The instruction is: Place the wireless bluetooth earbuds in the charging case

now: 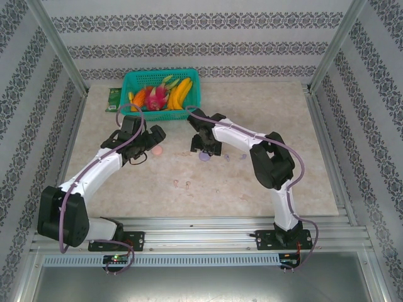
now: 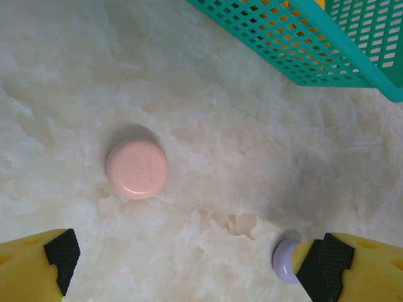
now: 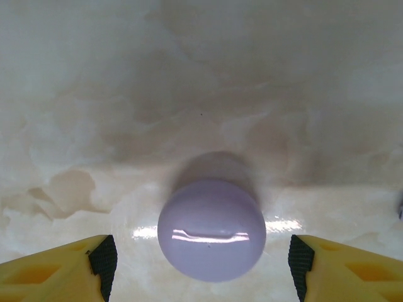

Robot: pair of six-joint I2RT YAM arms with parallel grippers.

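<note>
A round purple charging case [image 3: 211, 229] lies on the marble table between the fingers of my right gripper [image 3: 198, 258]. The jaws are open, with a gap on each side of the case. In the top view the right gripper [image 1: 204, 150] hangs just over this case [image 1: 205, 158]. A round pink charging case [image 2: 136, 168] lies ahead of my open left gripper [image 2: 189, 258], to its left, apart from the fingers. The purple case [image 2: 284, 259] peeks out beside the left gripper's right finger. Tiny pink earbuds [image 1: 177, 184] and purple earbuds [image 1: 242, 157] lie scattered on the table nearer the arm bases.
A teal basket [image 1: 160, 72] holding fruit stands at the back of the table, and its mesh wall [image 2: 302, 38] is close ahead of the left gripper. A small green object [image 1: 114, 97] lies left of the basket. Metal frame posts line the sides.
</note>
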